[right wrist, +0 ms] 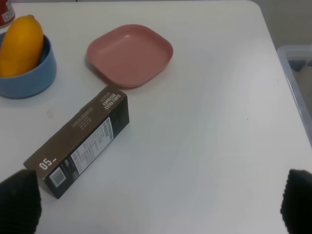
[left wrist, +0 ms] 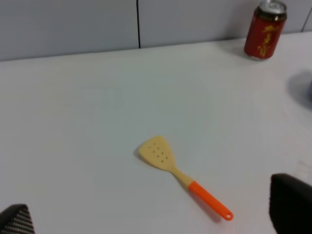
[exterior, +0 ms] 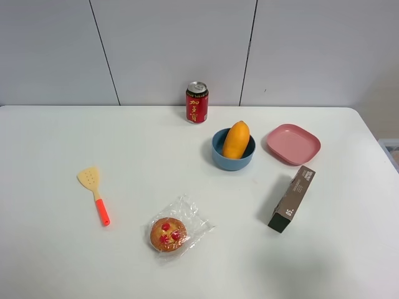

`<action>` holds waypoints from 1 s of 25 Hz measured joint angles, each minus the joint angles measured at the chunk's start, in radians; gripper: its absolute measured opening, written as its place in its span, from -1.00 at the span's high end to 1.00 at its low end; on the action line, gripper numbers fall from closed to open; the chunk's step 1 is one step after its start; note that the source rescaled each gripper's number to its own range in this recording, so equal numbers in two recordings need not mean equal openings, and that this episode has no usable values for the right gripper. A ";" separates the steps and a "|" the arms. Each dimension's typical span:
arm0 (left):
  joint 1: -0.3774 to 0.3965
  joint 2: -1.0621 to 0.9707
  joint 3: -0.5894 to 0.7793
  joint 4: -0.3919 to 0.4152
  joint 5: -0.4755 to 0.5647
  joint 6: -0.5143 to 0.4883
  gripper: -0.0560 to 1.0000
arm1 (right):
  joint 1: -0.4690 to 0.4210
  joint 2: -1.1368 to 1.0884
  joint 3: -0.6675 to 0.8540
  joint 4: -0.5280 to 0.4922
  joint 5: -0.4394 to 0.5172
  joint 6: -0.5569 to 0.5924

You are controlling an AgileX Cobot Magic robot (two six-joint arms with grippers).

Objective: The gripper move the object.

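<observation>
Resting tilted in the blue bowl [exterior: 224, 159], the mango [exterior: 236, 139] lies untouched.

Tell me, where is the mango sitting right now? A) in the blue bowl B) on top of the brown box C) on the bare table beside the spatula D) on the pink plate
A: the mango rests inside the blue bowl, beside the empty pink plate.

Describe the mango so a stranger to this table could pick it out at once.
On the white table, look to the back edge, just right of the red can. There a blue bowl sits beside a pink plate. The mango leans in that bowl: smooth, yellow-orange, oval, unwrapped, unlike the plastic-wrapped pastry.
</observation>
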 joint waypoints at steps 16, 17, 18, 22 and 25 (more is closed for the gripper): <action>0.289 -0.012 0.064 -0.066 0.012 0.187 -0.97 | 0.000 0.000 0.000 0.000 0.000 0.000; 0.295 -0.012 0.066 -0.072 0.019 0.194 -0.97 | 0.000 0.000 0.000 0.000 0.000 0.000; 0.298 -0.012 0.066 -0.078 0.031 0.197 -0.97 | 0.000 0.000 0.000 0.000 0.000 0.000; 0.299 -0.033 0.071 -0.086 0.072 0.203 -0.97 | 0.000 0.000 0.000 0.000 0.000 0.000; 0.299 -0.085 0.104 -0.086 0.079 0.203 -0.97 | 0.000 0.000 0.000 0.000 0.000 0.000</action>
